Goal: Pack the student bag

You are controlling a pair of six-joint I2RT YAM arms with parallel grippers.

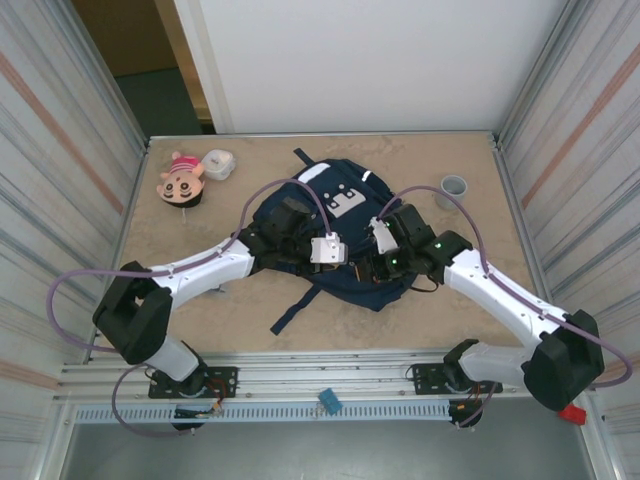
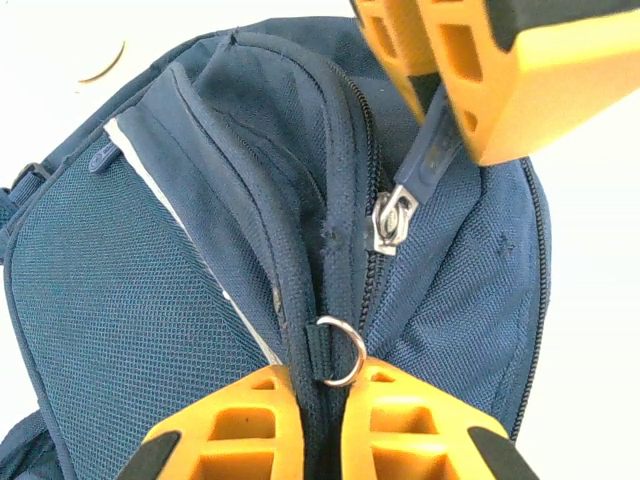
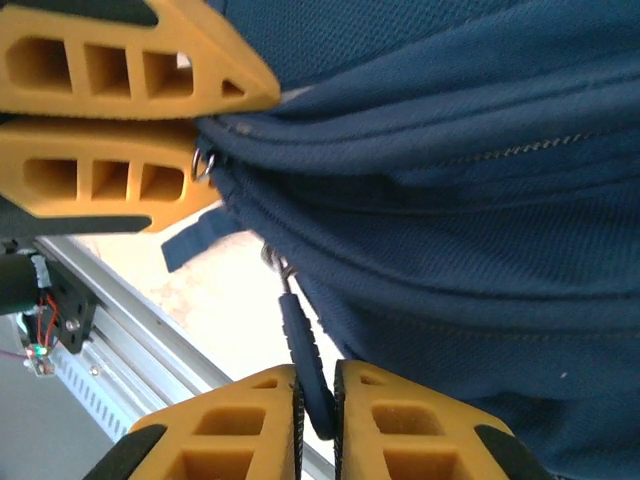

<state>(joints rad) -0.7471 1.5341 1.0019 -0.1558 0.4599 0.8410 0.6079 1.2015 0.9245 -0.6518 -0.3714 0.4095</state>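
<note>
Presently we find the student bag [image 1: 335,180] lying flat at the centre of the bench [image 1: 220,320], with both arms reaching in to its lower edge in the top view. On the left hand [image 2: 320,380] the jaws are nearly closed, pinching the dark fabric loop [image 2: 310,345] that carries a metal ring [image 2: 360,350], at the bottom centre of the left wrist view. On the right hand [image 3: 316,378] the jaws are drawn close with the zipper pull [image 3: 303,335] between them. It appears held, though we cannot tell how firmly. The governing relation lies along the zipper track: in the left wrist view it runs from the loop at bottom centre up toward the top of the frame. The slider [image 2: 390,222] sits just above the loop, its pull stretched toward the upper right, where the right hand has it. Both hands are thus near each other on one line, the left as anchor at the track's end and the right on the pull. In our judgement the coming move is a draw of the slider along that track, away from the left hand, and it falls to the right arm. Whether the compartment lies open above the slider we cannot tell.
</note>
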